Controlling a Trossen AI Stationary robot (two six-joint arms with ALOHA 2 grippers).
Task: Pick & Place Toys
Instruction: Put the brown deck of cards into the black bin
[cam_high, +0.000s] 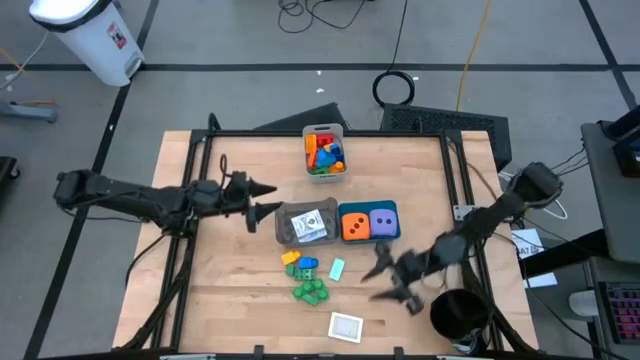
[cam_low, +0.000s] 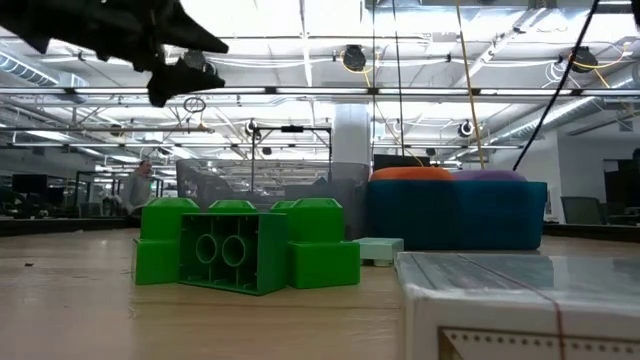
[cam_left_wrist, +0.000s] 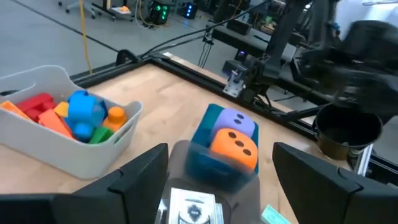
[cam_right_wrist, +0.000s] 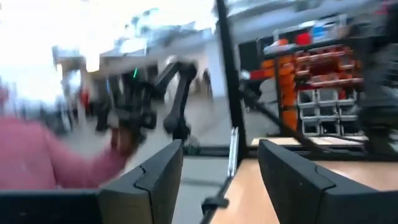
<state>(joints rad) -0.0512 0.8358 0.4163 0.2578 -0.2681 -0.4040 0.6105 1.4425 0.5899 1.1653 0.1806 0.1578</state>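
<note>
We see left gripper (cam_high: 271, 199) wide, empty, beside grey bin (cam_high: 292, 229); right gripper (cam_high: 392, 285) parted, empty. Next: fetch green bricks (cam_high: 310, 291).

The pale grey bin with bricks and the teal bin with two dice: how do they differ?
The pale grey plastic bin stands at the table's far edge; the teal plastic bin stands mid-table, beside a grey bin. The pale grey bin holds a mixed heap of small bright bricks; the teal bin holds an orange dotted die and a purple dotted die side by side. Both stand upright and hold toys.
</note>
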